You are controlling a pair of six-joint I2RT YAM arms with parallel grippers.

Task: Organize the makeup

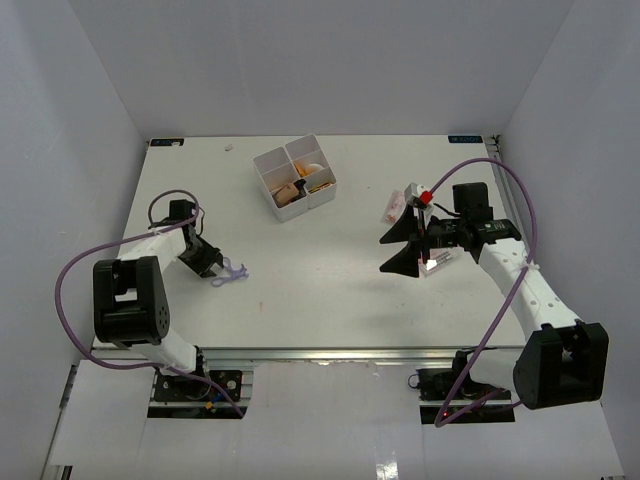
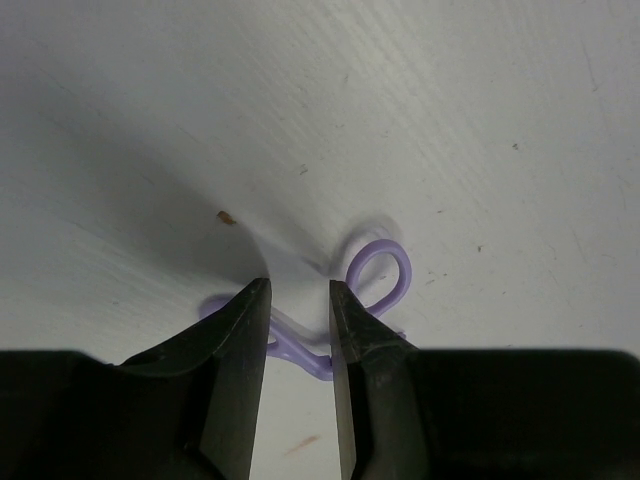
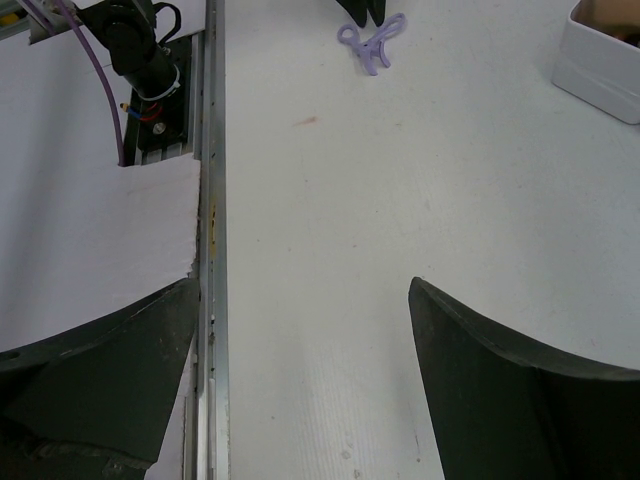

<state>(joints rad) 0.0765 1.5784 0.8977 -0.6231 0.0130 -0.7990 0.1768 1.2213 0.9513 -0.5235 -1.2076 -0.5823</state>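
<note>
The purple loop [image 1: 232, 271] lies on the white table near the left front; it also shows in the left wrist view [image 2: 385, 270] and far off in the right wrist view [image 3: 370, 42]. My left gripper [image 1: 214, 267] [image 2: 300, 285] is low on the table, its jaws part open over the loop's middle bar, not clamped on it. My right gripper [image 1: 381, 257] [image 3: 303, 285] is wide open and empty above the table's right half. A pinkish packet [image 1: 392, 205] lies just behind it, another [image 1: 441, 260] beneath its wrist. A beige sponge [image 1: 310, 170] and other cosmetics sit in the box.
The white four-compartment box [image 1: 262, 172] stands at the back centre, its corner in the right wrist view [image 3: 600, 65]. The table's metal front rail [image 3: 212, 250] runs below the right gripper. Grey walls close in on both sides.
</note>
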